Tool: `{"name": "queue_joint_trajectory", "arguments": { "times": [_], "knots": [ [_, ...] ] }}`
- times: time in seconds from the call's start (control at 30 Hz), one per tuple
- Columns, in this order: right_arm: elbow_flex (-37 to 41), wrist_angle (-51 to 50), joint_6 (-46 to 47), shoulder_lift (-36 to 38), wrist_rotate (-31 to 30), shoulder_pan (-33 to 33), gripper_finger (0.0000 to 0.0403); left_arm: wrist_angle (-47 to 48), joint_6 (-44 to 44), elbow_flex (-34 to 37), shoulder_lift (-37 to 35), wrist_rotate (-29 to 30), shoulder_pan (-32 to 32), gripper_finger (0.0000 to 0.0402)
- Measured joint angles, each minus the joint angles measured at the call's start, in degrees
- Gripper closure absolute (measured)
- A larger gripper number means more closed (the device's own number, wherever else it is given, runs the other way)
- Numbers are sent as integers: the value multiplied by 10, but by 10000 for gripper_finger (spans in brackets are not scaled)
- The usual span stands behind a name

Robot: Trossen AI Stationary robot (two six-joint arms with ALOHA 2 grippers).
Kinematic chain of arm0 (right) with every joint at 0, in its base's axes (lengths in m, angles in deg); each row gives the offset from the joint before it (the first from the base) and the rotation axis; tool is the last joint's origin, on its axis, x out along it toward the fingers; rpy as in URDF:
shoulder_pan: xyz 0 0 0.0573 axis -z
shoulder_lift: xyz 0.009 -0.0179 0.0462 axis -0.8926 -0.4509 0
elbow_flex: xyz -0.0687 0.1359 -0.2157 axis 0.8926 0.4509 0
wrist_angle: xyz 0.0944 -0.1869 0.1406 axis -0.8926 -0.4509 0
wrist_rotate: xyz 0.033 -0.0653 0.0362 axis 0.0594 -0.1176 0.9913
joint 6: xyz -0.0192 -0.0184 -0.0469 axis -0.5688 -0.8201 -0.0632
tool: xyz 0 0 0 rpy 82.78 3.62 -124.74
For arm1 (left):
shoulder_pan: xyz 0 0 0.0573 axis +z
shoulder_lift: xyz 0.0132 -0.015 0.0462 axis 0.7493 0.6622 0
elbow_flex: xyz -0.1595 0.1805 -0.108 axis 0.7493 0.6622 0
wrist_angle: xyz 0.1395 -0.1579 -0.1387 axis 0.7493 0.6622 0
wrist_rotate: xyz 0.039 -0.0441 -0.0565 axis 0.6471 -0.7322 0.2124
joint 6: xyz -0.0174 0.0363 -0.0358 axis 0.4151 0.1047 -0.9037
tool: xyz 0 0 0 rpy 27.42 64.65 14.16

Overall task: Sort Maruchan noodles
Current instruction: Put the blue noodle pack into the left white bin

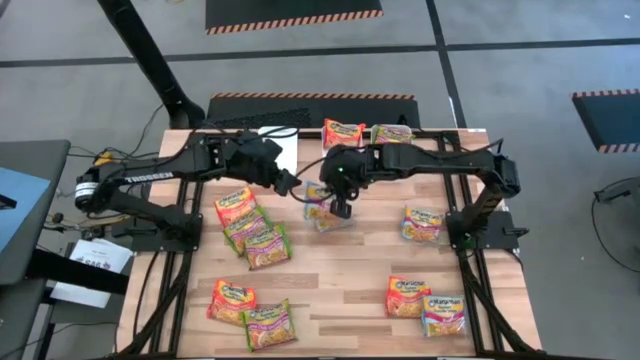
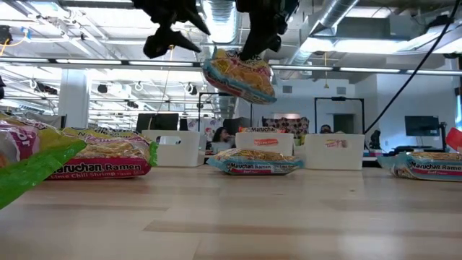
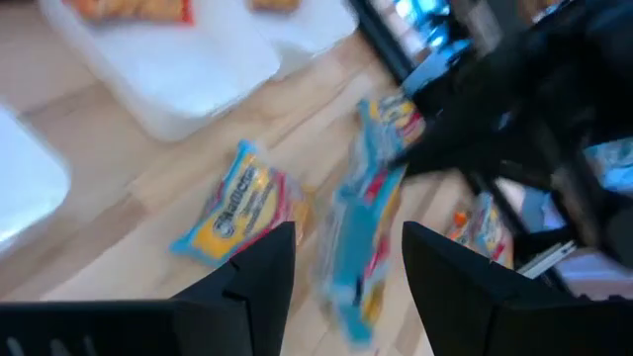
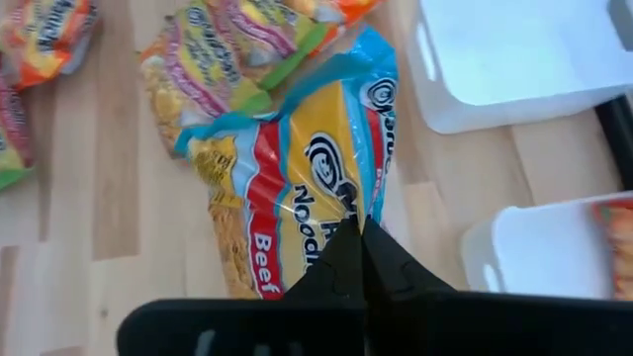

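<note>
You have a table (image 1: 350,255) of pale wood planks with a smooth, low-sheen finish. Your noodle packets (image 4: 297,198) are glossy, crinkled plastic film. The bins (image 4: 514,59) look like smooth white plastic, and the right gripper (image 4: 364,259) looks matt black.

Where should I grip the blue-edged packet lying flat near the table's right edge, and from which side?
Take that blue-edged packet across its short width near the middle, coming straight down from above. It lies flat and alone on the wooden table, with bare wood around it, so jaws can likely straddle it. The right gripper is shut on a Beef packet.
</note>
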Motion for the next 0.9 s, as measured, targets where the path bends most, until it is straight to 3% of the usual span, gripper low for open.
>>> {"name": "queue_joint_trajectory", "arguments": {
  "times": [0.33,0.9],
  "knots": [
    [0,3,-10,0,-3,13,403,-87,23,-1,52,-26,8,229],
    [0,6,-10,0,-3,18,403,-108,35,-1,121,-87,12,229]
  ]
}}
